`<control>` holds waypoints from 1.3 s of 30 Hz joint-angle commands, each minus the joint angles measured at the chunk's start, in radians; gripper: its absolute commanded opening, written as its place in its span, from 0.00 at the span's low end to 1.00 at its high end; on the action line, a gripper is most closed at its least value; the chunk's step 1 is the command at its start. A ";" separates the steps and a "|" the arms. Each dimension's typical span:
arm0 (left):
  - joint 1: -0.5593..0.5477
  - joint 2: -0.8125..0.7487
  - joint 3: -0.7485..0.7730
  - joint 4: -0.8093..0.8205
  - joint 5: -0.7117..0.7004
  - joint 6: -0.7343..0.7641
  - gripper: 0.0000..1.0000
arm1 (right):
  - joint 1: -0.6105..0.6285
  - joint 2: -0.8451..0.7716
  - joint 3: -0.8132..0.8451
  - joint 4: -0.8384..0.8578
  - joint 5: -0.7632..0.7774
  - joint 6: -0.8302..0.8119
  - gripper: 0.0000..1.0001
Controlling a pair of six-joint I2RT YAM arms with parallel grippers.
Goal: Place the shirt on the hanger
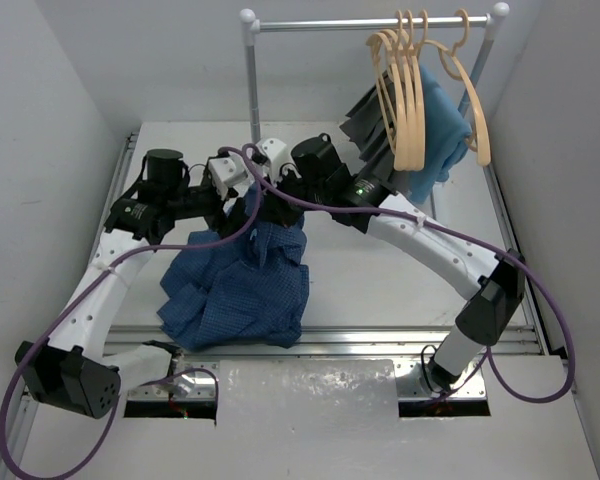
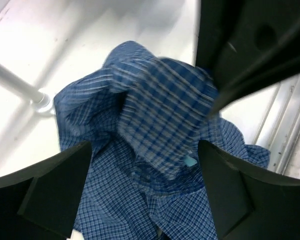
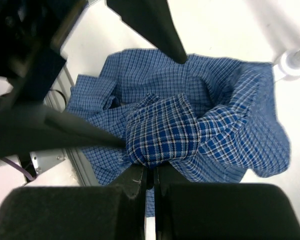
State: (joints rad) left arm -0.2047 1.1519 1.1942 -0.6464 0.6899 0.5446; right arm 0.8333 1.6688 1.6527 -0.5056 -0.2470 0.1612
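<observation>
1. Now, on the left, note the left gripper (image 2: 144, 145) spread wide, straddling a raised fold of the shirt (image 1: 235, 290) and gripping nothing. Close it on a collar or seam edge apart from the other pinch, never on the same bunch.
2. At centre, find the shirt heaped on the table (image 1: 380, 270) between the arms, close to the near edge. See the right gripper (image 3: 150, 175) clamped flat on that lifted fold. Lift straight up so the cloth hangs and opens out, and avoid dragging it off the front.
3. Just behind, mind the rack post (image 1: 252, 90), near both wrists.
4. Rightward, aim for the hanger (image 1: 410, 110) hooked on the rail (image 1: 320, 22), well apart from the shirt, beside a teal cloth (image 1: 445, 125) and a dark garment (image 1: 365, 115). Use the bare table beneath them for the approach.
</observation>
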 commanded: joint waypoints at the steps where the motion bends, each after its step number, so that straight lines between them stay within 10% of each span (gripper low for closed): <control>1: -0.016 -0.003 0.001 0.086 -0.035 -0.028 0.73 | 0.001 -0.017 -0.030 0.113 -0.049 0.035 0.00; 6: -0.030 0.026 0.011 0.088 -0.088 -0.046 0.20 | 0.000 -0.007 -0.036 0.122 -0.113 0.017 0.00; 17: -0.032 0.026 -0.002 0.060 0.022 -0.025 0.59 | 0.000 -0.007 -0.065 0.147 -0.175 0.001 0.00; 20: -0.035 0.038 -0.010 0.053 0.034 -0.018 0.55 | 0.000 -0.020 -0.083 0.165 -0.195 -0.005 0.00; 23: -0.035 0.048 -0.010 0.050 0.052 -0.031 0.26 | 0.000 -0.037 -0.113 0.180 -0.196 -0.011 0.00; 26: -0.035 0.048 -0.002 0.060 0.056 -0.067 0.00 | -0.005 -0.053 -0.155 0.203 -0.152 -0.015 0.22; 31: -0.035 0.035 -0.002 0.160 -0.061 -0.205 0.00 | -0.016 -0.108 -0.276 0.318 -0.031 0.046 0.68; 39: -0.035 0.025 -0.035 0.255 -0.188 -0.322 0.00 | 0.117 -0.273 -0.790 0.947 0.339 0.262 0.64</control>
State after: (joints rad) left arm -0.2306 1.2060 1.1675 -0.4793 0.5350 0.2909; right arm 0.8661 1.4330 0.9535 0.0994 -0.1051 0.3492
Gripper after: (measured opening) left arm 0.010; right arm 0.644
